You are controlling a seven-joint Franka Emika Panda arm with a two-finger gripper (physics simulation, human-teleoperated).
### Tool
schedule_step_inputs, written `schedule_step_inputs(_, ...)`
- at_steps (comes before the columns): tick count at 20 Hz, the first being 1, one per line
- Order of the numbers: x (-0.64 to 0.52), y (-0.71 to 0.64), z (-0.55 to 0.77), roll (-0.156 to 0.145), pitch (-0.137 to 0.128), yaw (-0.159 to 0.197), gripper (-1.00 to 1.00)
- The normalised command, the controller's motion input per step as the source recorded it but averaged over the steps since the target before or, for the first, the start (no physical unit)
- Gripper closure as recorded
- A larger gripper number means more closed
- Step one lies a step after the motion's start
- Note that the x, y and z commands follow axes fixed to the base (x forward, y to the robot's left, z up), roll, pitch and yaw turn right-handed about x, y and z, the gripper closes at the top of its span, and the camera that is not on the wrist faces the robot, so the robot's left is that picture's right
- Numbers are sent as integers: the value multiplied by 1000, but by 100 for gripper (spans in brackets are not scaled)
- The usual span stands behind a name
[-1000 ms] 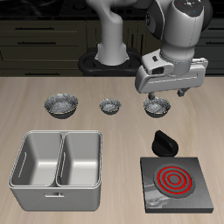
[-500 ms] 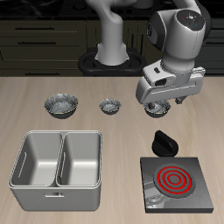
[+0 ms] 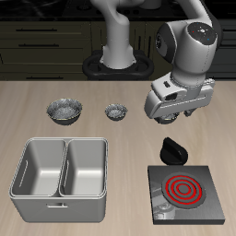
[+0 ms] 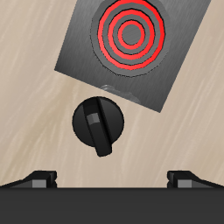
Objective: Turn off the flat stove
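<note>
The flat stove [image 3: 186,193] is a dark grey square plate near the table's front edge, with glowing red coil rings [image 3: 182,190]. Its black knob [image 3: 173,150] stands just behind the plate. In the wrist view the stove [image 4: 127,48] and the knob [image 4: 98,125] both show, the knob's handle turned at a slant. My gripper [image 3: 173,118] hangs in the air above and a little behind the knob, not touching it. Its fingers [image 4: 42,177] are spread wide apart with nothing between them.
A steel double-basin tray [image 3: 61,175] stands near the front edge, beside the stove. Three small metal bowls [image 3: 64,112] [image 3: 115,112] sit in a row farther back; the third is mostly hidden behind my gripper. The robot's base [image 3: 118,55] is at the back.
My gripper has come down and forward toward the knob and has tilted. It now covers the third bowl. The stove, knob and other things have not moved.
</note>
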Motion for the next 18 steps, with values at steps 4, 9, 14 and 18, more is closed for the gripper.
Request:
schedule_step_inputs(4,-22,110,-214,9,17,37,-100)
schedule_step_inputs(9,-11,49,-205,10,19,21,-100)
schedule_step_inputs(14,41,-49,-175,-14,4,36,-100)
schedule_step_inputs(18,16,-43,-211,-10,20,41,-100)
